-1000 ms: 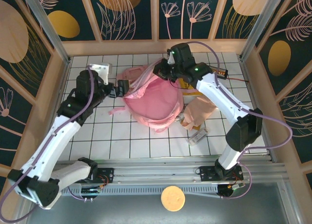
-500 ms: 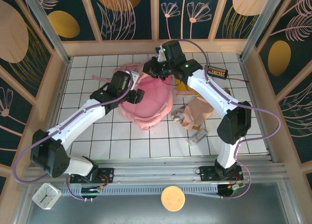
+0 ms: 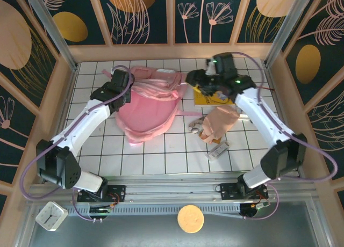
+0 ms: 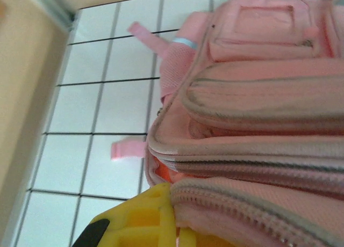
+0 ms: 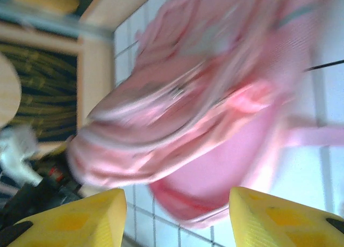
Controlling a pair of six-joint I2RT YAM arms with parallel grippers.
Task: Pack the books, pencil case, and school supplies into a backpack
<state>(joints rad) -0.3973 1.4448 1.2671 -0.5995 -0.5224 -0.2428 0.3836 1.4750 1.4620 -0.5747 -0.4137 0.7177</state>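
Note:
The pink backpack lies flattened on the tiled table left of centre. My left gripper is at its upper left edge. In the left wrist view that gripper is shut on the zippered rim of the backpack. My right gripper hovers open just off the bag's upper right corner. The right wrist view shows its yellow fingers wide apart with nothing between them and the blurred backpack beyond. A yellow book lies partly under the right arm. The beige-pink pencil case lies below it, with a whitish-grey block nearer me.
Small grey pieces lie beside the pencil case. A red wire runs along the right side. Wooden walls fence the table. A white clock and an orange disc sit on the front ledge.
My left gripper closed on the backpack's left rim. My right gripper let go of the bag and drew back to the right. The backpack slid left and flattened.

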